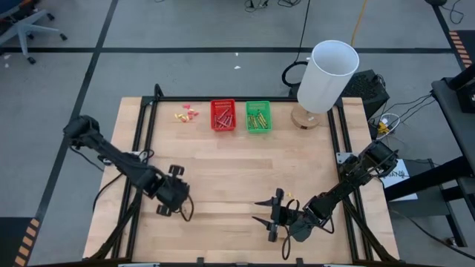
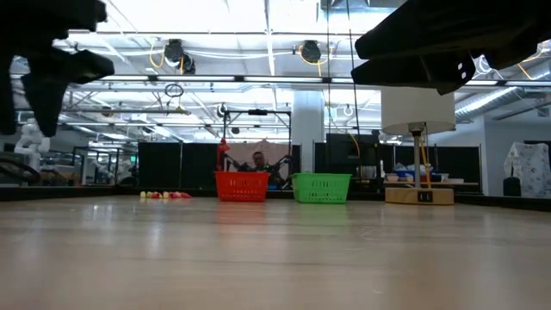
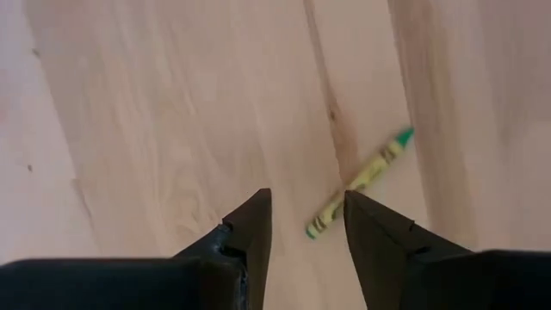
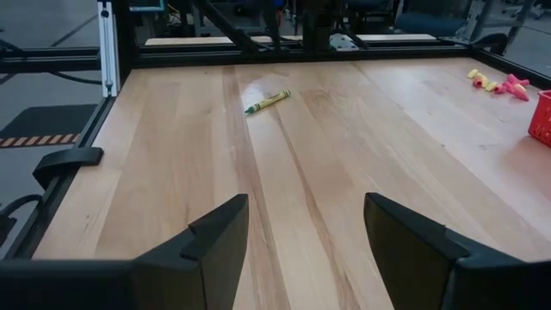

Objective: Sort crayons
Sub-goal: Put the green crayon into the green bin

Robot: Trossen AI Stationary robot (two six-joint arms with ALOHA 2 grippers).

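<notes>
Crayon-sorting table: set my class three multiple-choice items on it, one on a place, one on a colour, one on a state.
1. Where does the loose crayon lie?
A. on the bare table
B. in the red basket
C. beside the lamp

2. What colour is the basket nearer the lamp?
A. red
B. green
C. blue

3. How is the left gripper?
A. shut on a crayon
B. open, holding nothing
C. resting in a basket

Answers: 1 A, it lies flat on the wood just ahead of the left gripper. 2 B, the green one sits on the lamp's side. 3 B, its fingers stand apart, empty.
</notes>
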